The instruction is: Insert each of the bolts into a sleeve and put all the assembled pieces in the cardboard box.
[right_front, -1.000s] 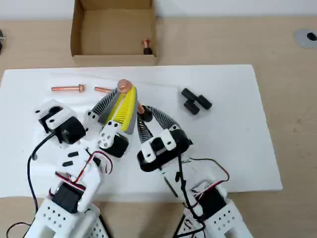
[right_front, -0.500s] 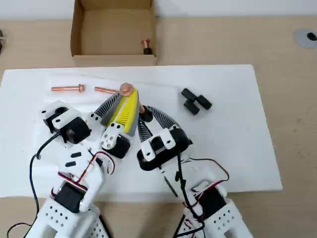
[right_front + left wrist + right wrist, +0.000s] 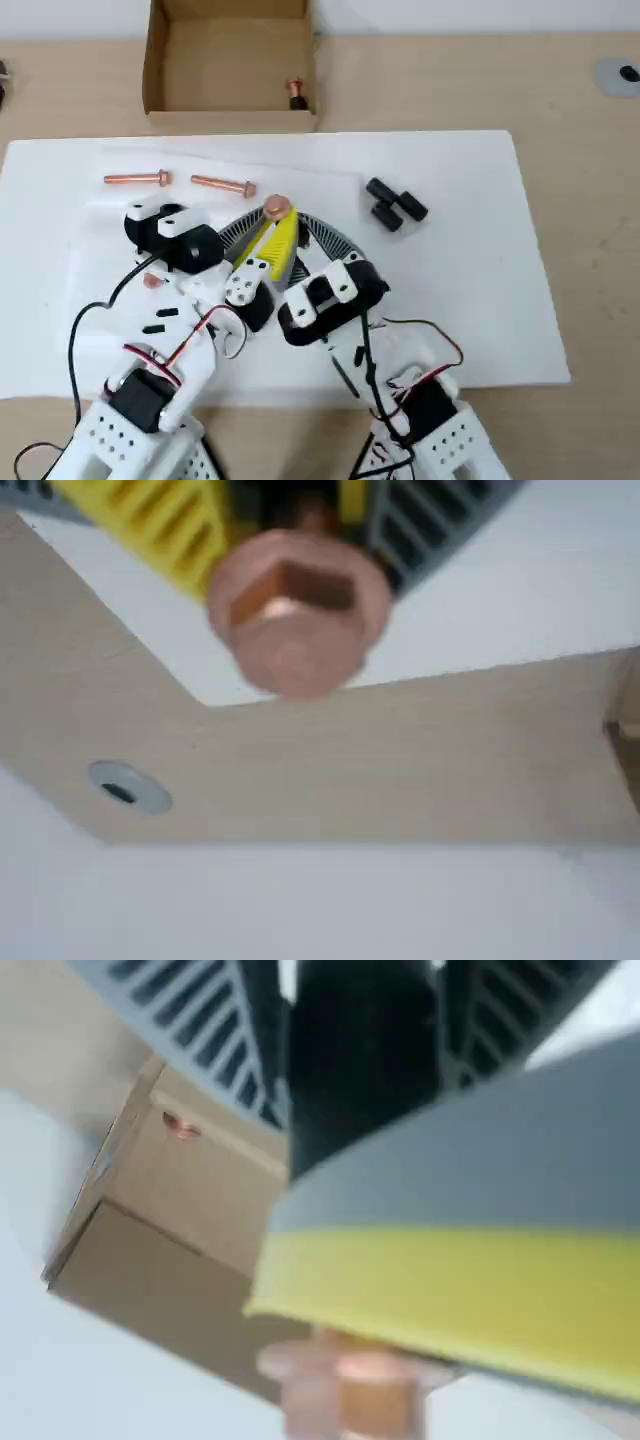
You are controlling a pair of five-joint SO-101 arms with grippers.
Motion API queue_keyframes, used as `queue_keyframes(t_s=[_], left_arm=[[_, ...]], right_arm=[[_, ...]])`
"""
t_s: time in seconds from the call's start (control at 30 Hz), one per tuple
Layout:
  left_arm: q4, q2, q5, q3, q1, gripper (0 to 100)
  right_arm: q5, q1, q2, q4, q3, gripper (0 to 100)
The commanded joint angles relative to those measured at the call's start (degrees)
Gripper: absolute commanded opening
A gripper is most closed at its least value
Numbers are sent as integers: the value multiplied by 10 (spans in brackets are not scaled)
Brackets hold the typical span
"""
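Loose copper bolts, black sleeves, open cardboard box

A light wooden table spans the high view from edge to edge. A white sheet lies over its middle and lower part. A grey round grommet sits in the tabletop at the upper right. A pale strip runs along the top edge.

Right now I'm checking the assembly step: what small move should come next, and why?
Probably the left tool should press its bolt straight toward the black sleeve clamped in the right tool. The bolt head sits close to the sleeve, but a yellow finger hides whether it is seated.
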Motion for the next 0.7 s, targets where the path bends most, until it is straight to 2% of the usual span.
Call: queue_keyframes(t_s=[0.0,0.23,0.4,0.67], left_arm=[[27,-1,-6,-31,6,11],[194,-1,-27,-105,33,11],[249,0,-30,-136,33,11],[381,0,-98,-166,82,37]], right_arm=[[7,-6,-65,-18,-2,11],[7,-6,-65,-18,-2,11],[7,-6,-65,-18,-3,11],[35,-6,-65,-18,-4,11]])
